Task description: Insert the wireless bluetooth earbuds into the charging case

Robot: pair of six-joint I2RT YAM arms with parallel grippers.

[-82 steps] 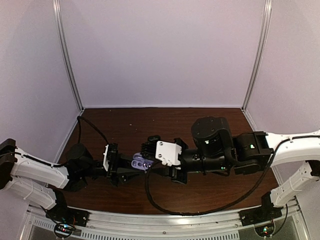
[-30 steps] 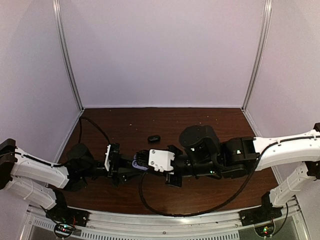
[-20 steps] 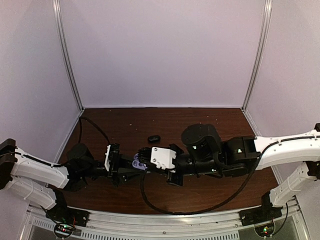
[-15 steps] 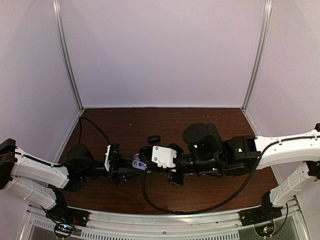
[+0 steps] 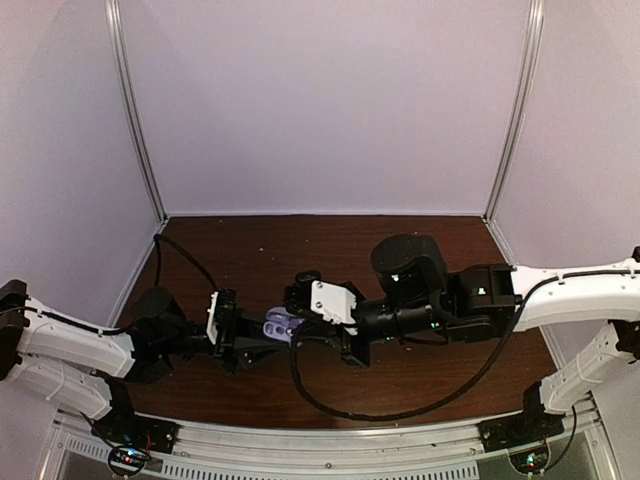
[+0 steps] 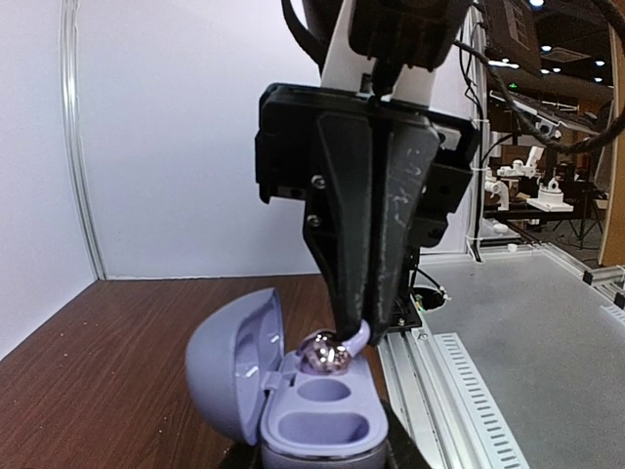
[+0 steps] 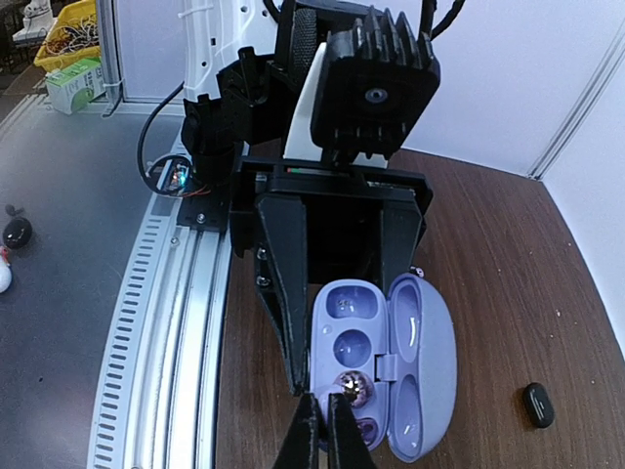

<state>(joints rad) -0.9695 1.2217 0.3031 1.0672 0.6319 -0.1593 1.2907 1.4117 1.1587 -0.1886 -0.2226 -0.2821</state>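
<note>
- Case [image 7: 374, 322] sat open in the left jaws, which were clamped on its shell and held it out toward the other arm. Its lid [image 7: 425, 362] was swung back to one side.
- Right jaws were pinched almost fully shut on one glossy earbud [image 7: 350, 388], their tips pointing down into the lavender inside of the case.
- That earbud was at the end of the case nearest the right arm, either touching its well or just above it. From the left wrist view it looked high rather than sunk in, so I judged it not yet seated.
- The hollows [image 7: 354, 345] toward the left arm showed bare, with nothing resting in them.
- A darker patch lay in the case just beyond the held earbud, too blurred for me to name.
- By my reckoning the task was under halfway. One earbud had been let go in the case, but the right jaws had just closed on it again.
- What was left, as I saw it, was to press that one home, open the right jaws, then fetch and seat the second.
- A small dark oval thing [image 7: 537, 404] lay on the counter [image 7: 508, 283], well apart from the case. I couldn't tell whether it was the other earbud.
</note>
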